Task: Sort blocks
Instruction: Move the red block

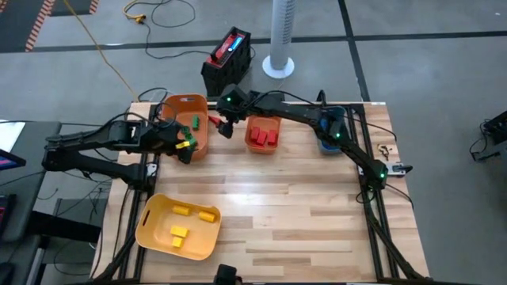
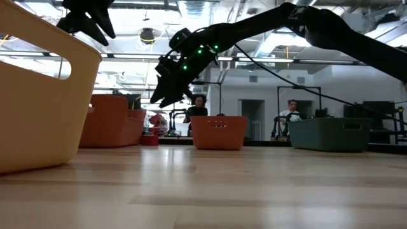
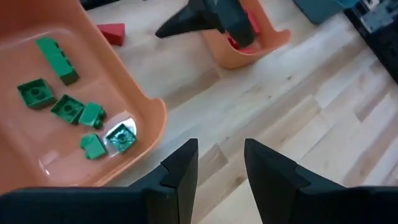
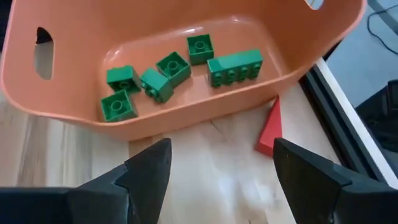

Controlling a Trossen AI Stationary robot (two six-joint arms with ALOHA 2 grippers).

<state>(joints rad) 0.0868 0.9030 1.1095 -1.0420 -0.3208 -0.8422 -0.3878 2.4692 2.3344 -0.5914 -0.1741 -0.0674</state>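
Pincers both gape, holding nothing: the right pincer [image 4: 217,171] hovers over a red plastic wedge block [image 4: 269,129] on the tabletop [image 1: 301,206]. The left pincer [image 3: 219,165] hangs beside the orange plastic bin [image 3: 146,109] of green bricks [image 3: 67,107], upper left of the high view.

Blocks [image 4: 168,68] in bin [image 4: 74,37] (one outside)

We're in a robotics lab: a wooden work table [image 1: 261,198] on bare concrete floor [image 1: 444,63], cables [image 1: 119,47] trailing at eleven o'clock, a white tower fan [image 1: 279,39] at twelve, and beyond the table, two people [image 2: 198,105] seated under exposed ceiling ducts [image 2: 210,9].
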